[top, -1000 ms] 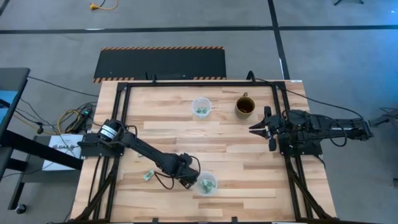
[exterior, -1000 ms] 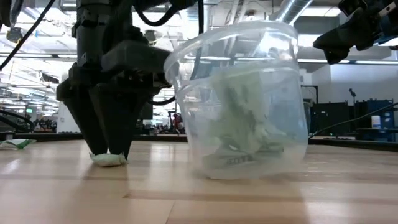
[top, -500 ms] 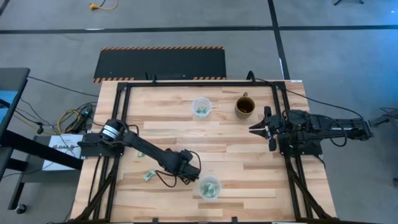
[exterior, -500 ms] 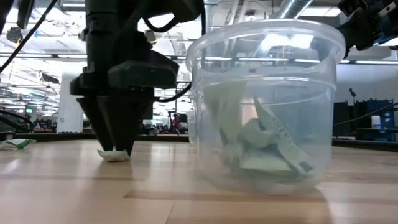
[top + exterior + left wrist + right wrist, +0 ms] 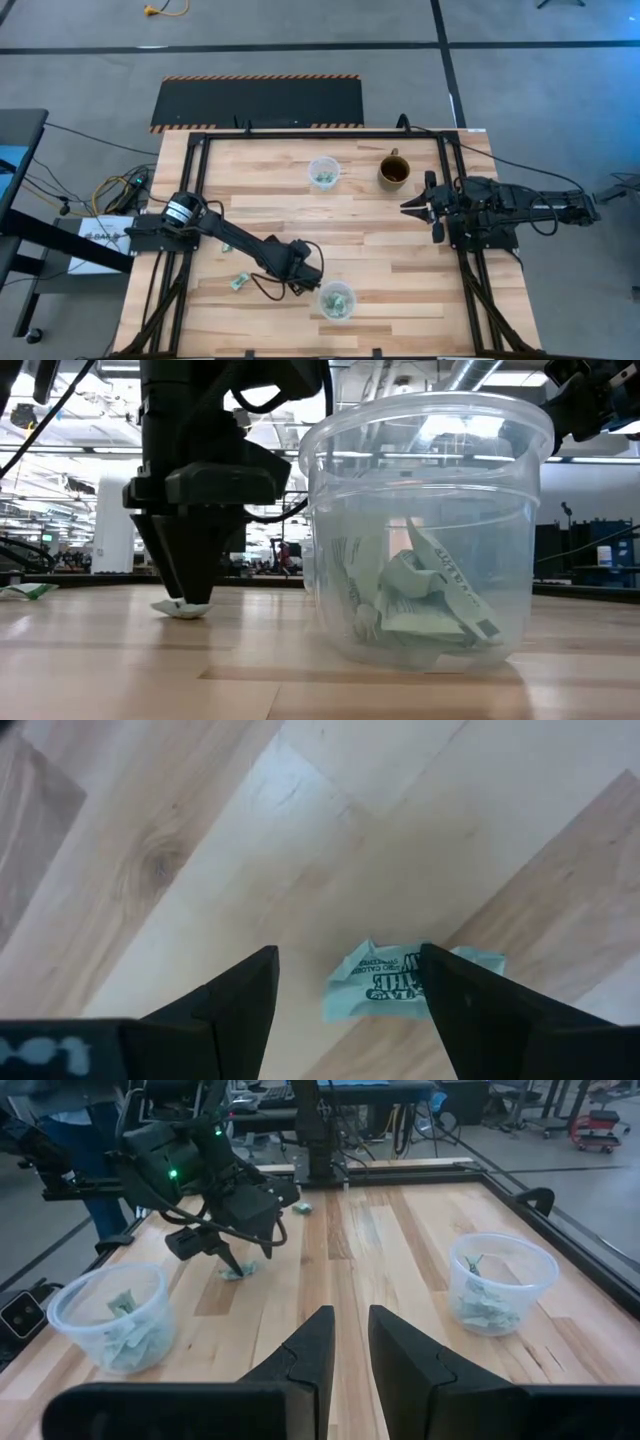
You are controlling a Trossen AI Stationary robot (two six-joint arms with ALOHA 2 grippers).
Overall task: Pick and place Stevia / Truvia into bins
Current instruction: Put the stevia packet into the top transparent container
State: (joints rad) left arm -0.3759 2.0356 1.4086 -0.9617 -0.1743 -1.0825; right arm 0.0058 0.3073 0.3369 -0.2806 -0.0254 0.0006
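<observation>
Straddling crumpled green packet (image 5: 400,982) | left gripper (image 5: 350,985) jaws spread | print partly hidden, unreadable | right gripper (image 5: 349,1342) jaws nearly together

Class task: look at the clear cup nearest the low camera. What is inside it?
The cup holds several crumpled green-and-white packets, piled at its bottom; the upper part holds nothing. Their exact number cannot be told, since they overlap and cover one another.

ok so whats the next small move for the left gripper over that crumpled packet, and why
Probably close the fingers. The left gripper is open and down at the table, with the crumpled green packet lying between its fingers, partly behind one. It is not yet gripped, and the near cup stands right beside it for the drop.
</observation>
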